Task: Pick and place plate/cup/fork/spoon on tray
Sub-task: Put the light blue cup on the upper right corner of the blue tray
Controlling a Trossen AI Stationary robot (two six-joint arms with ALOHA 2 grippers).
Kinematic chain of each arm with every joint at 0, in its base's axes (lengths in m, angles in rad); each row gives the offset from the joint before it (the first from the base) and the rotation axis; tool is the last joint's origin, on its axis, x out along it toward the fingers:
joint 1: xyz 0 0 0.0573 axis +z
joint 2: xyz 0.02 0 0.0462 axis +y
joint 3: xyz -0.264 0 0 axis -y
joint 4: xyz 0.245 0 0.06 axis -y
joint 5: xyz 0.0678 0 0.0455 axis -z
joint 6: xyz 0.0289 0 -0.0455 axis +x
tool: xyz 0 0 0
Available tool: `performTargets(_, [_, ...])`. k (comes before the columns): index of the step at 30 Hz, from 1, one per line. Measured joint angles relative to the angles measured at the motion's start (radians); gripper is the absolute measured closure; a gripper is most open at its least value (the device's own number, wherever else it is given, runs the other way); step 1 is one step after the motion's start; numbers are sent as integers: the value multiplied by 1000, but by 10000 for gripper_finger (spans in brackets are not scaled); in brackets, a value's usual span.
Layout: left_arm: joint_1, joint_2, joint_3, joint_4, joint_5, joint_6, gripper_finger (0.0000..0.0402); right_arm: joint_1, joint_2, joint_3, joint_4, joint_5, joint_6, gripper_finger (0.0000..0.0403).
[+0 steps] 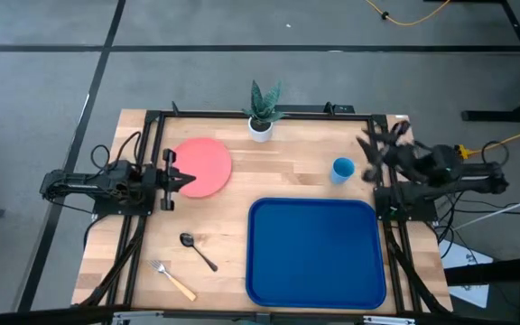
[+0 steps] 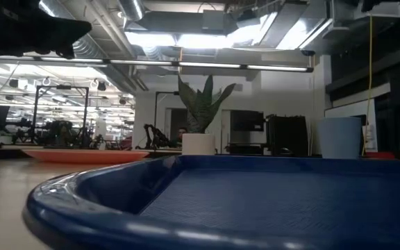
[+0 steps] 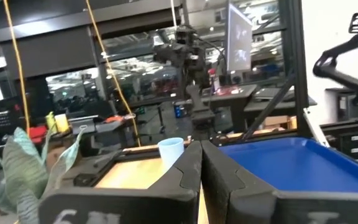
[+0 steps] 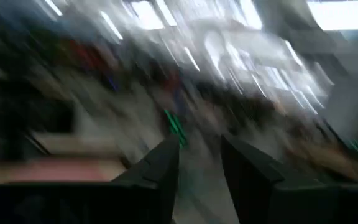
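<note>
Right gripper [image 1: 368,149] jaws spread, empty, high above the table; left gripper [image 1: 186,180] pressed together over the plate [image 1: 202,166] edge.

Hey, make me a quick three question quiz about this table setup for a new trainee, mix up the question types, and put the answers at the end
1. True or false: the blue tray already holds the pink plate.
2. Multiple choice: which item lies nearest the right end effector? A) the fork B) the light-blue cup C) the spoon
3. Fill in: the potted plant stands at the table's far edge, between the plate and the ____.

Key:
1. False. The tray has nothing on it; the plate lies on the wooden table by the shut left end effector.
2. B. The right end effector, fingers apart and holding nothing, is well above the cup's height.
3. cup
</note>
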Motion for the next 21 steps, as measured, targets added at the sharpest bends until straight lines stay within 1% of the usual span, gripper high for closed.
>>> performTargets(1, [0, 0, 0, -4, -3, 0, 401, -8, 47, 53, -132, 80, 84, 279])
performTargets(2, [0, 0, 0, -5, -5, -1, 401, -15, 92, 108, -268, 105, 178, 279])
performTargets(3, [0, 3, 0, -5, -5, -1, 401, -24, 137, 164, -402, 93, 278, 279])
performTargets(5, [0, 5, 0, -6, -4, -1, 401, -45, 227, 269, -624, 2, 474, 279])
performTargets(7, [0, 5, 0, -6, -3, -1, 401, -75, 323, 379, -817, -82, 629, 279])
performTargets(8, [0, 5, 0, -6, -3, -1, 401, -92, 375, 433, -903, -113, 695, 279])
performTargets(10, [0, 5, 0, -7, -3, -1, 401, -129, 480, 535, -1079, -157, 775, 279])
performTargets(13, [0, 5, 0, -13, -2, -1, 401, -177, 620, 643, -1300, -249, 802, 279])
performTargets(15, [0, 5, 0, -15, -2, -1, 401, -195, 692, 672, -1393, -321, 784, 279])
performTargets(18, [0, 5, 0, -30, -2, -1, 401, -217, 766, 668, -1454, -433, 648, 279])
performTargets(21, [0, 5, 0, -46, -2, -1, 401, -230, 815, 630, -1445, -524, 498, 279])
